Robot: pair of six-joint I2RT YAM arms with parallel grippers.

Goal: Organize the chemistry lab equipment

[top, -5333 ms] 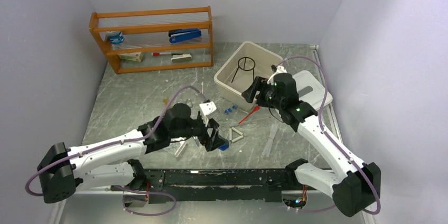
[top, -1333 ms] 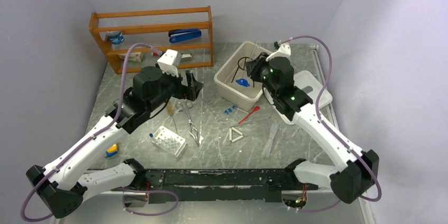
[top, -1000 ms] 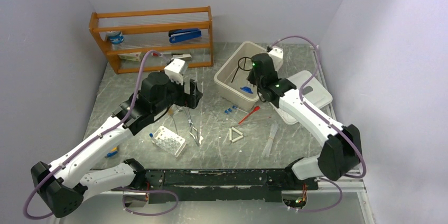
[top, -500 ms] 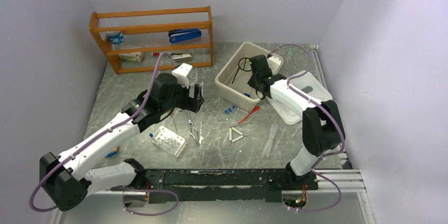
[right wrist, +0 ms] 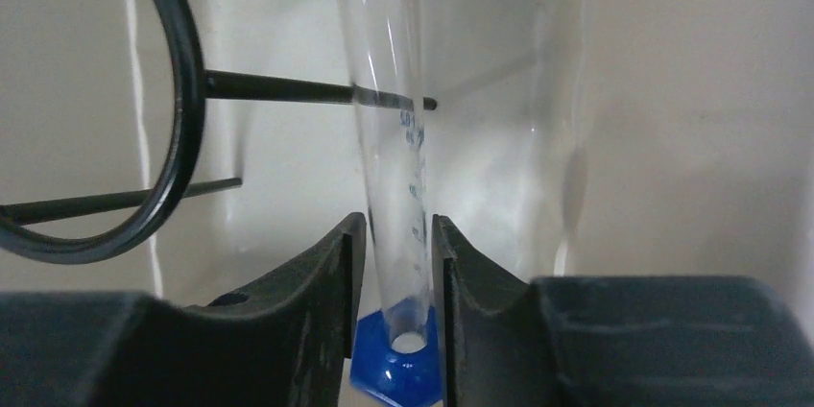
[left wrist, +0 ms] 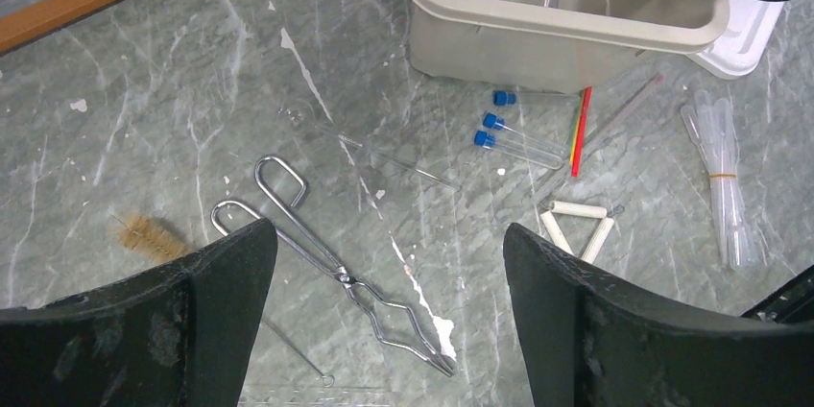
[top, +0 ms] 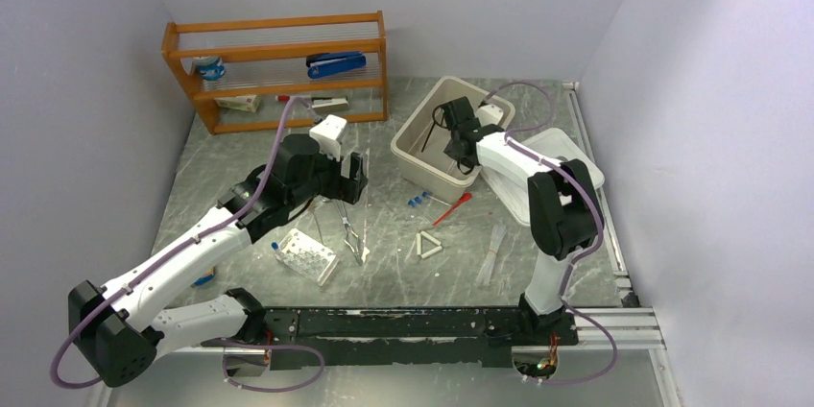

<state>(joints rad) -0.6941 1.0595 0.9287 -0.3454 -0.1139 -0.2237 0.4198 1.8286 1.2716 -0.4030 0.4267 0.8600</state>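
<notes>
We read the step in hand as a drop-off. The right pincer [right wrist: 396, 234] reaches into the beige bin [left wrist: 557, 28] toward the worktop's far right corner. Its fingers flank a clear graduated cylinder [right wrist: 384, 90] with a blue base, close by the black wire tripod [right wrist: 184, 90]. We cannot tell whether the fingers press the glass or only stand just beside it, nor whether the cylinder stands or lies.

The left pincer [left wrist: 389, 263] is spread wide and empty. It hovers over the metal scissor-forceps [left wrist: 336, 273] near the middle of the worktop, with the bristle brush [left wrist: 149, 234] close by.

Next, we judge, the right must let go fully and back out without dragging the cylinder or snagging the tripod. The left should come down across the forceps' shanks. The blue-capped vials [left wrist: 514, 133], white triangle [left wrist: 576, 225] and clear tubes [left wrist: 725, 177] lie on the worktop on the bin's near side.
</notes>
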